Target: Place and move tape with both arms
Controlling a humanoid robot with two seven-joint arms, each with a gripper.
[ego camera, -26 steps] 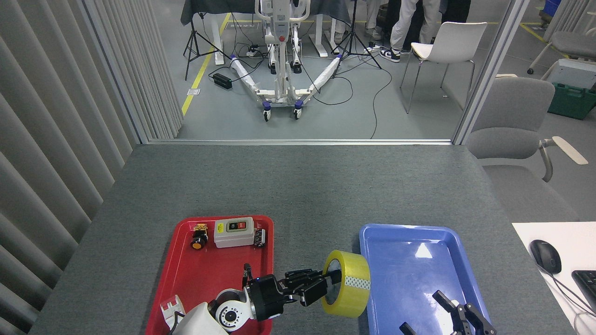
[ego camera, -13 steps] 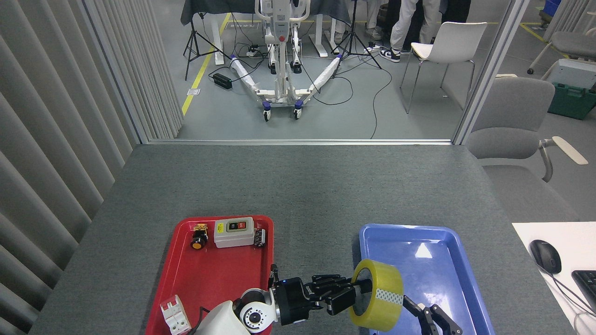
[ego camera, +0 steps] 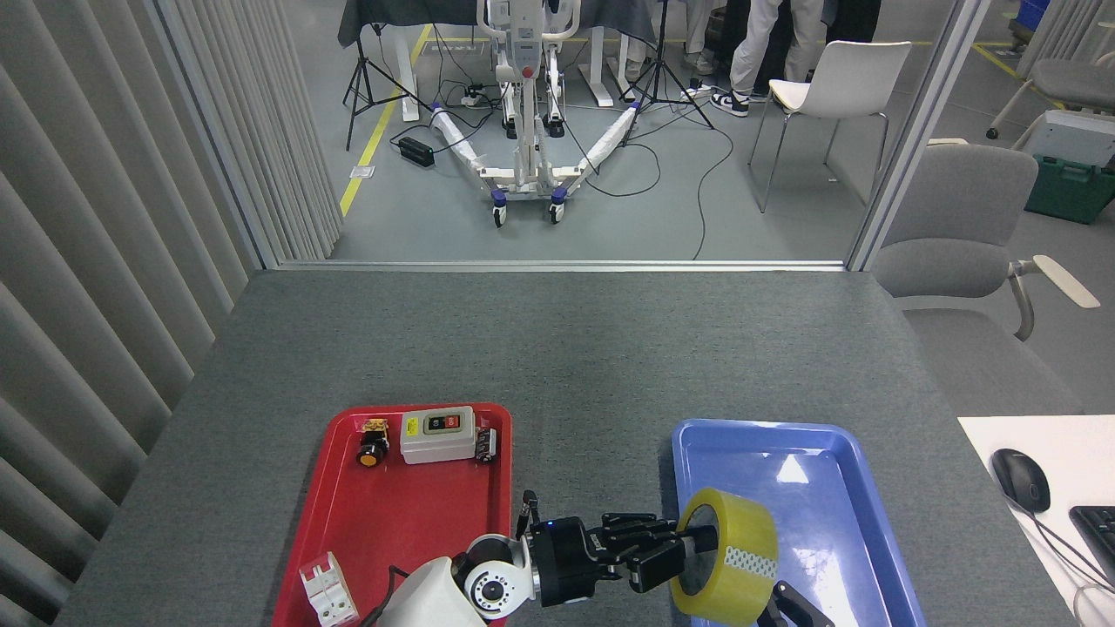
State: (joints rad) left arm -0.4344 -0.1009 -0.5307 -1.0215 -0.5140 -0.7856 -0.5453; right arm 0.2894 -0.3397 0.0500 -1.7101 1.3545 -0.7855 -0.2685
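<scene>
The left gripper point(ego camera: 675, 553) grips the tape point(ego camera: 727, 557) on edge, one finger in its core, over the near left part of the blue tray point(ego camera: 827, 488). The right gripper point(ego camera: 797, 605) peeks in just beneath the roll. The red tray point(ego camera: 392, 505) holds a switch box point(ego camera: 437, 434).

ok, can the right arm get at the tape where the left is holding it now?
Probably yes. The left gripper holds the tape by its core over the blue tray, so its outer band is bare. The right gripper sits just beside it at the bottom edge, with nothing between them.
</scene>
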